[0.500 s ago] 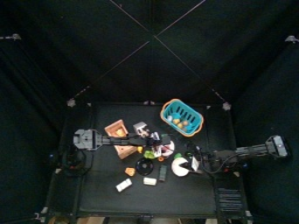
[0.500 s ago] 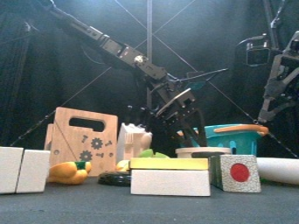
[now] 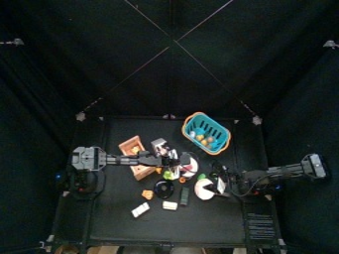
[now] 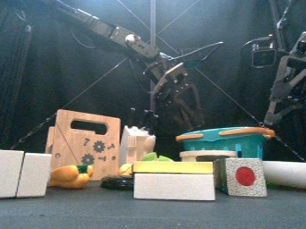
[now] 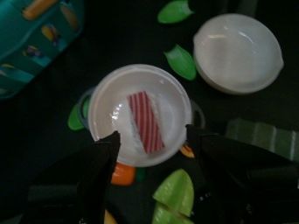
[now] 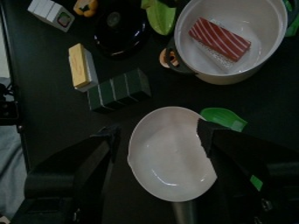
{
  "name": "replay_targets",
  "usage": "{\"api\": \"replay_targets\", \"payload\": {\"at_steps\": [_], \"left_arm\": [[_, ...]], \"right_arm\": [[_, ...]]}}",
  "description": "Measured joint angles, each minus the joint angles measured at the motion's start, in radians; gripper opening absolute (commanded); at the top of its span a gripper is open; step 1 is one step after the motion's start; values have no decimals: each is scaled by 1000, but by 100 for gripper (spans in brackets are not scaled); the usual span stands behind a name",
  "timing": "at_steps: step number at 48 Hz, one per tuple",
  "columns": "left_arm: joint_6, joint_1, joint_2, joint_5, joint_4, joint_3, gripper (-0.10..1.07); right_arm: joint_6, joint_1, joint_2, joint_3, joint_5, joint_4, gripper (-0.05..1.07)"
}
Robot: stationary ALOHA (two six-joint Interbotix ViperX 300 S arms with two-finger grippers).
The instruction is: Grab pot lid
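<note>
The pot lid (image 6: 118,30) is a flat black disc; in the right wrist view it lies beyond a dark green block, apart from both grippers. In the front view the lid (image 4: 117,182) lies low on the table beside a yellow-topped block. My left gripper (image 5: 155,156) is open and empty, hanging above a white bowl (image 5: 140,114) that holds a red striped strip. In the front view the left gripper (image 4: 177,88) is raised well above the things. My right gripper (image 6: 167,168) is open and empty over an empty white dish (image 6: 176,162).
A teal basket (image 4: 225,141) stands at the right and a wooden cutting board (image 4: 86,141) at the left. White blocks (image 4: 24,173), a yellow-topped block (image 4: 174,179) and a cube with a red dot (image 4: 242,176) line the front edge. Green leaves (image 5: 179,61) lie between the bowls.
My left gripper has risen and drawn back a little toward the left. The right arm and the things on the table have not moved.
</note>
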Motion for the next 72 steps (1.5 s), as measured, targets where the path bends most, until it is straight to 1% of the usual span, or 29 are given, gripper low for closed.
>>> {"api": "replay_targets", "payload": {"at_steps": [7, 12, 15, 17, 21, 24, 27, 37, 48, 58, 61, 68, 72], "left_arm": [[0, -34, -41, 0, -20, 77, 94], [0, -38, -83, -20, -37, 152, 94], [-3, -38, -106, -57, -40, 198, 94], [2, -41, -123, -104, -40, 241, 94], [6, -54, -144, -179, -40, 302, 94], [6, -71, -149, -219, -38, 339, 94], [5, -81, -149, -235, -35, 367, 94], [6, -126, -147, -264, -32, 411, 93], [6, -127, -97, -373, -28, 439, 93], [3, -127, -74, -408, -28, 457, 93], [3, -127, -72, -411, -28, 463, 90], [3, -123, -60, -448, -34, 466, 77], [5, -121, -52, -457, -41, 466, 73]], "right_arm": [[0, -12, 0, 0, 0, 0, 100], [-3, -14, 8, -2, 0, 0, 100], [-5, -14, 12, -6, 0, -2, 100], [-3, -14, 12, -8, 0, -6, 100], [-3, -15, 17, -8, -2, -15, 100], [-3, -17, 17, -8, 0, -17, 100], [-2, -20, 17, -8, 0, -17, 100], [-2, -34, 20, -8, 0, -17, 100], [-2, -41, 31, -8, -2, -17, 100], [-2, -43, 37, -8, -2, -17, 100], [-2, -44, 37, -8, -2, -17, 100], [-2, -44, 37, -8, -2, -15, 100], [-2, -44, 37, -8, -2, -17, 100]]}}
